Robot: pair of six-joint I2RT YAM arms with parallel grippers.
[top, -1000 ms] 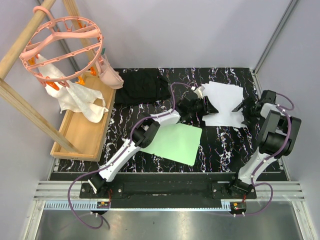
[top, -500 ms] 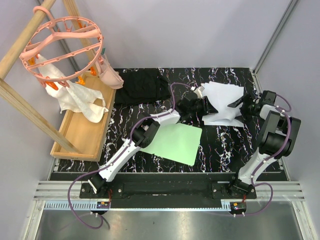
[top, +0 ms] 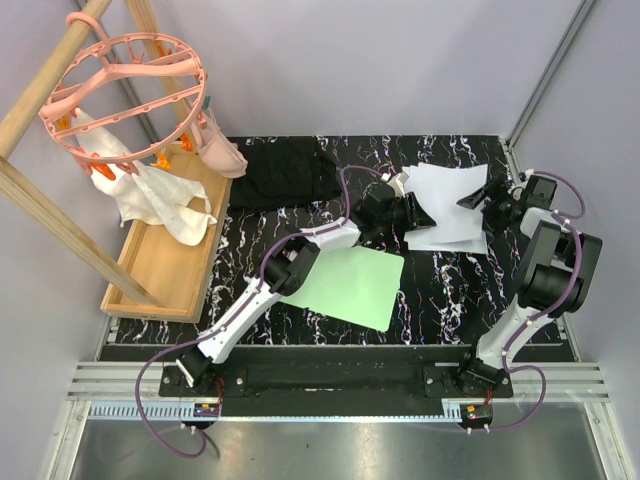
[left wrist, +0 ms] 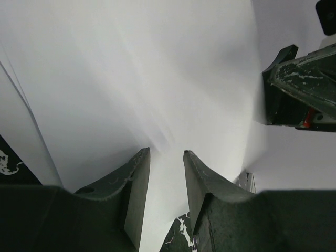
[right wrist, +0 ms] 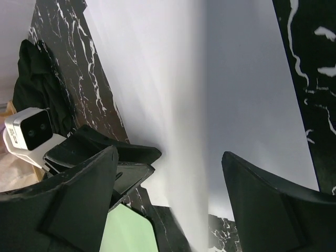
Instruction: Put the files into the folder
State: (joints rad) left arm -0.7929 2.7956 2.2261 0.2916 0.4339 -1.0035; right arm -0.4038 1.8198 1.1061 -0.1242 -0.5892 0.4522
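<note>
My left arm stretches from its base at the near edge diagonally across the table (top: 440, 295). The forearm passes above the far-left part of the folder (top: 350, 285), and the wrist sits low at the left edge of the files (top: 452, 212), pointing right. My left fingers (left wrist: 137, 194) stand narrowly apart with the edge of a white sheet running into the gap. I cannot tell whether the paper touches either pad, and no clamp on it shows.

My right arm rises from its base and folds at the elbow near the table's right edge. Its forearm points left, which puts the wrist at the far-right corner of the files, facing my other wrist. My right fingers (right wrist: 79, 205) are spread wide and released, one on each side of the sheet below them, gripping nothing.

The files lie on the far right part of the table as a slightly fanned white stack, and the top sheet is bowed in a soft ridge. The folder lies flat and bare, nearer and to the left. Its far-right corner is just beside the stack's near-left corner.
</note>
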